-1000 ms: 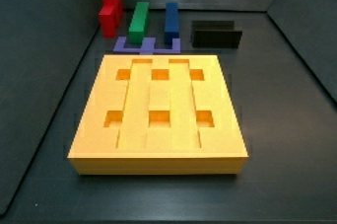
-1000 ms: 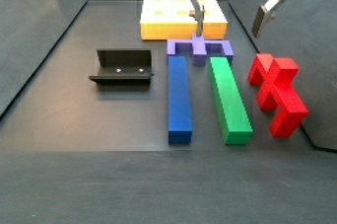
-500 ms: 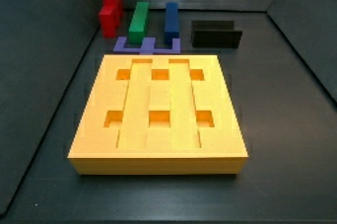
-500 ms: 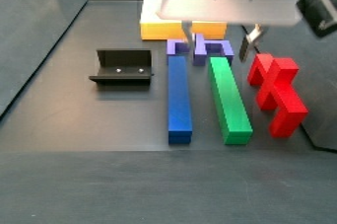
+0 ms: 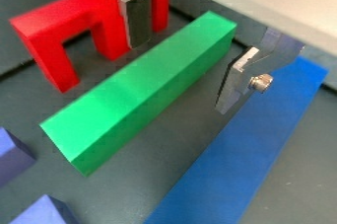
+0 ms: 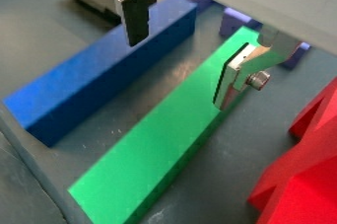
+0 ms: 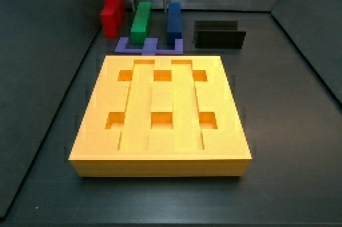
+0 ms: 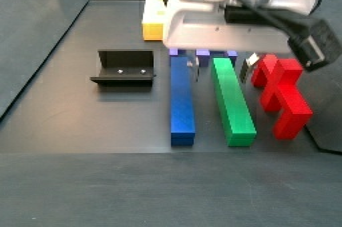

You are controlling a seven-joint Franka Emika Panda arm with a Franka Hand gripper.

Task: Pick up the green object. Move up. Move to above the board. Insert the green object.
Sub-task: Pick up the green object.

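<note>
The green object (image 5: 142,85), a long smooth matte block with crisp edges, lies flat on the dark desk (image 8: 80,121) between the blue bar (image 6: 105,65) and the red notched block (image 5: 79,21). The gripper (image 5: 191,45) hangs open over it, its flat silver fingers (image 6: 241,73) straddling the block's width, not gripping it. In a side view the ridged yellow-orange board (image 7: 160,111) lies apart, its six square recesses empty. A small black box (image 8: 124,68) sits beside the blue bar.
</note>
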